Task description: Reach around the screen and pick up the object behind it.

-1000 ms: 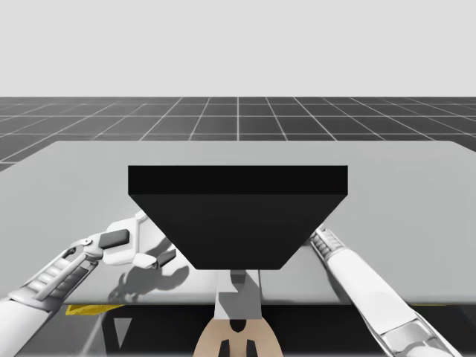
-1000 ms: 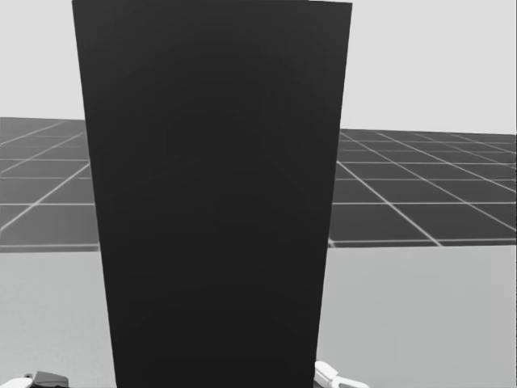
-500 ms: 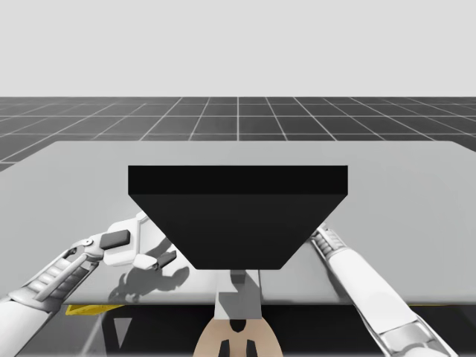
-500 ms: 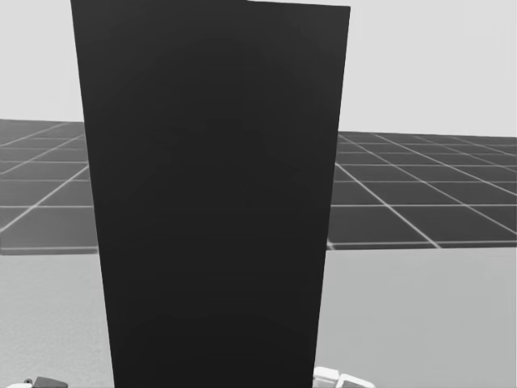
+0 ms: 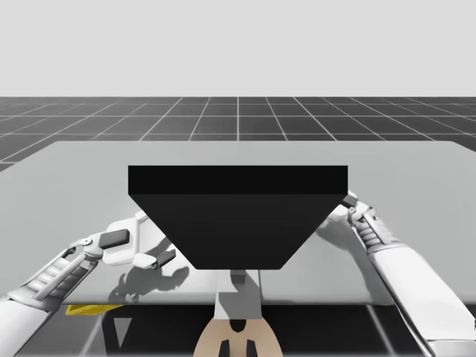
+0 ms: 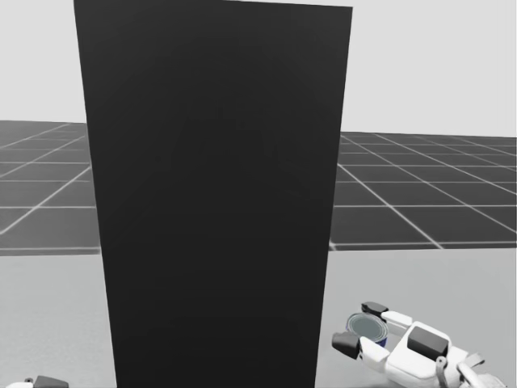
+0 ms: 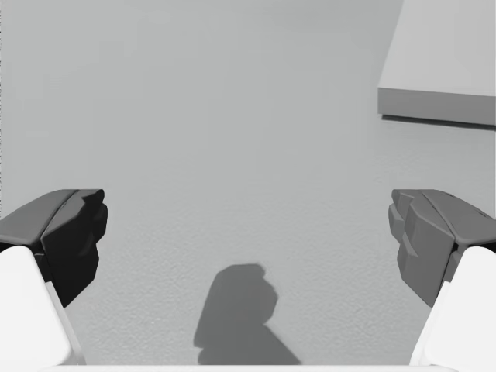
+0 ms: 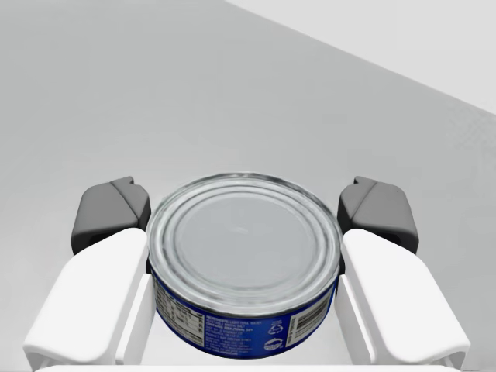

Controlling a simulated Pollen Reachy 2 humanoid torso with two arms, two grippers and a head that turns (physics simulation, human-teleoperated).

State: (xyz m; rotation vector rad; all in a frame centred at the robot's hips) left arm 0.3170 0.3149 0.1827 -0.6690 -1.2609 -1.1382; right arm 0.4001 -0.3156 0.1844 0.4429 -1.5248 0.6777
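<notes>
A tall black screen (image 5: 238,216) stands mid-table and blocks most of the head view (image 6: 214,202). A short blue can with a silver lid (image 8: 244,256) sits between the fingers of my right gripper (image 8: 244,209), which is shut on it from both sides. In the head view the can (image 6: 368,326) and my right gripper (image 6: 359,326) sit just past the screen's right edge, low over the table. The high view shows my right gripper (image 5: 346,204) at the screen's right corner. My left gripper (image 7: 248,232) is open over bare table, left of the screen (image 5: 152,238).
The grey table (image 5: 416,171) stretches wide on both sides of the screen. A pale flat block (image 7: 446,62) lies ahead of my left gripper, off to its right side. Something yellow (image 5: 82,309) shows under the table's front edge.
My right arm has swung out to the right from behind the screen, bringing the gripper and the blue can into sight at the screen's right edge. My left arm has stayed put.
</notes>
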